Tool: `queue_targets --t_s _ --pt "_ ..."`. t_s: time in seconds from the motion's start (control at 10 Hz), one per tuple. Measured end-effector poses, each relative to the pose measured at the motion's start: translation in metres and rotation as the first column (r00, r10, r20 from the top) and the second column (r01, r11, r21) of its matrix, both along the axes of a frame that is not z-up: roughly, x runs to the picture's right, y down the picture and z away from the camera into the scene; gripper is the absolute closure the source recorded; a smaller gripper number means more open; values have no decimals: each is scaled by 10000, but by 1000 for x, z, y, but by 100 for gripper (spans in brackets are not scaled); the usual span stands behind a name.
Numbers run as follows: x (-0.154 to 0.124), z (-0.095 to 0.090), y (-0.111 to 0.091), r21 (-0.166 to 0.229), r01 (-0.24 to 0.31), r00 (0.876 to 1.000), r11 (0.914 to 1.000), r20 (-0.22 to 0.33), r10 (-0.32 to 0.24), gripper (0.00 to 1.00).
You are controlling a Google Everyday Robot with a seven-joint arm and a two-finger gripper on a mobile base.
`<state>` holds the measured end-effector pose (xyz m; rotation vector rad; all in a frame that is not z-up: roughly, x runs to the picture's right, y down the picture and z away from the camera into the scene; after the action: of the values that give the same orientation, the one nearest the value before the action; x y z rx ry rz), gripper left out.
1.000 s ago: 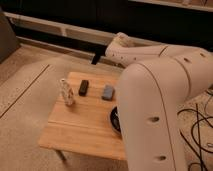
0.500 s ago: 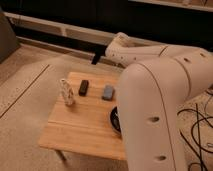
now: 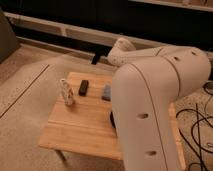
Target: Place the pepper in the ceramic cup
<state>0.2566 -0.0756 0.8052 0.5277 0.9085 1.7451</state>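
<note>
A: Where does the pincer [image 3: 96, 58] sit?

B: It is hidden behind the white arm [image 3: 150, 100], poised above the wooden bench [image 3: 80, 125]. The jaws are closed, and nothing can be seen held between them.

A: What lies closest to the pincer?

B: Well to the left of it, on the bench's far part, a small dark block [image 3: 83, 87] lies flat. Just right of that block, also left of the pincer, is a grey-blue flat object [image 3: 106, 92], partly covered by the arm.

A: Further off?

B: Down and to the left of the pincer stands a pale patterned bottle-like figure [image 3: 66, 92], upright, near the bench's left edge. Well below the pincer, a dark rounded rim [image 3: 113, 120] peeks from behind the arm's bulk; most of it is hidden.

A: And the pepper, the ceramic cup?

B: Neither can be made out. The arm blocks the bench's right side, so their places cannot be told.

A: Anything else?

B: Black cables [image 3: 197, 125] lie on the floor, far right and below the pincer.
</note>
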Motion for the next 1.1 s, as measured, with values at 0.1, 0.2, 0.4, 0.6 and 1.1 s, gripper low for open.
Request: queue_targets --t_s 0.1,0.2,0.4,0.6,1.1 --pt "0 1 0 -21 59 9999 10000 -142 -59 100" --pt "-7 7 -5 39 178 9996 9998 -211 -177 100" --pt "-21 17 -14 209 359 9993 9991 -103 -357 100" --pt "-34 27 -21 336 484 9988 9983 70 -487 100" --pt "-51 42 -7 -94 500 9980 9987 385 -496 78"
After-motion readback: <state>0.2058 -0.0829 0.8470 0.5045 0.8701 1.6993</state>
